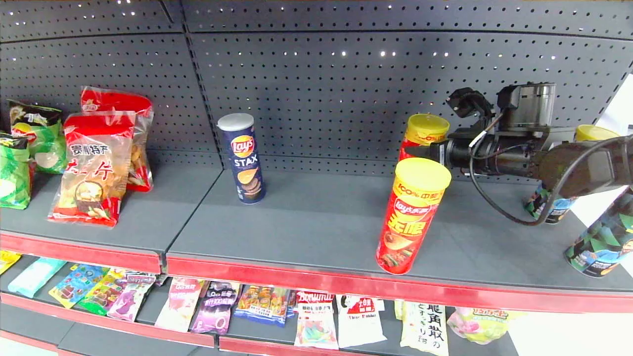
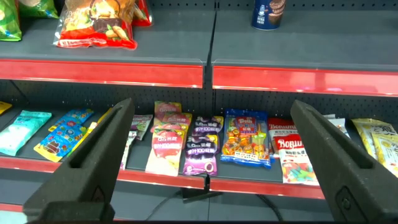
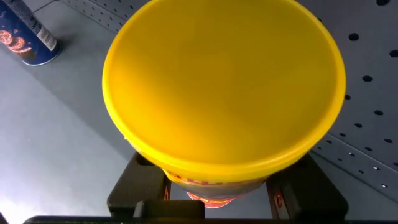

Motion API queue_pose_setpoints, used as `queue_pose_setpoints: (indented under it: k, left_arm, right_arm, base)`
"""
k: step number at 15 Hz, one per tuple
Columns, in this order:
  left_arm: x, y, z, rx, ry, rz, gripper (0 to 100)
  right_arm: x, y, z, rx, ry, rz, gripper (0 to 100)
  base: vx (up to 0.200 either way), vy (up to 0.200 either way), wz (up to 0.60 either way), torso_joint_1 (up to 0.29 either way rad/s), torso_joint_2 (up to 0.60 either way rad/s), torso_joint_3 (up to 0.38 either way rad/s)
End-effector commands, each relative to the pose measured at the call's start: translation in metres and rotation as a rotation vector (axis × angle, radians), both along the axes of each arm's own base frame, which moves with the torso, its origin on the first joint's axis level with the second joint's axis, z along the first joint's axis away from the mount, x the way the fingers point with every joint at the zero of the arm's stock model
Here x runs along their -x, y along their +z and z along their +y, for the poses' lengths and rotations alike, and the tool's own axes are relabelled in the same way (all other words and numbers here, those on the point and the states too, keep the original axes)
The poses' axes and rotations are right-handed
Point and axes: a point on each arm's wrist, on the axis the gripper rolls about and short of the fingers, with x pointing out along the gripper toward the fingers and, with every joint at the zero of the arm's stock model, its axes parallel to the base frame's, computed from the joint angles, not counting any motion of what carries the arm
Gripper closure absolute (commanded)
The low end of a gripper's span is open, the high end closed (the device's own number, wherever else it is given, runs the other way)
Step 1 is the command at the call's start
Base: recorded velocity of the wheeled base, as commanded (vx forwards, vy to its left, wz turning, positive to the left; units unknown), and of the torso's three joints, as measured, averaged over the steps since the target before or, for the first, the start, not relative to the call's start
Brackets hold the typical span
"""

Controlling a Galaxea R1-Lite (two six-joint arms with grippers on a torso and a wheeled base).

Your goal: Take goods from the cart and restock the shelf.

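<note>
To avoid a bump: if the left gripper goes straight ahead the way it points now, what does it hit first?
The left gripper, open, would likely first meet the red front edge of the upper shelf, though depth is unclear.

We see the right arm (image 1: 568, 165) coming in from the right, stretched roughly level toward the left, forearm and wrist in line. The right gripper (image 1: 419, 150) clamps the yellow-lidded can (image 1: 426, 129), its fingers (image 3: 140, 186) pressed on either side of the body. The left gripper (image 2: 211, 106) points forward with its fingers (image 2: 93, 149) spread wide apart.
</note>
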Motion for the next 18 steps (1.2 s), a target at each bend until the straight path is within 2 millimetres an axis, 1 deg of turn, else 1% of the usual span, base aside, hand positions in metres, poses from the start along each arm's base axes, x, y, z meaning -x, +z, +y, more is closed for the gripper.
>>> queue_pose_setpoints:
  k: [1,18]
  left_arm:
    - [0.0000,0.0000,0.0000,0.000,0.002,0.000,0]
    - [0.0000,0.0000,0.0000,0.000,0.002,0.000,0]
  right_arm:
    - [0.0012,0.0003,0.0005,0.000,0.003,-0.001,100]
    - [-0.0017,-0.0069,0.0065,-0.002,0.016,0.019,100]
  base:
    - [0.000,0.000,0.00,0.000,0.00,0.000]
    - [0.000,0.000,0.00,0.000,0.00,0.000]
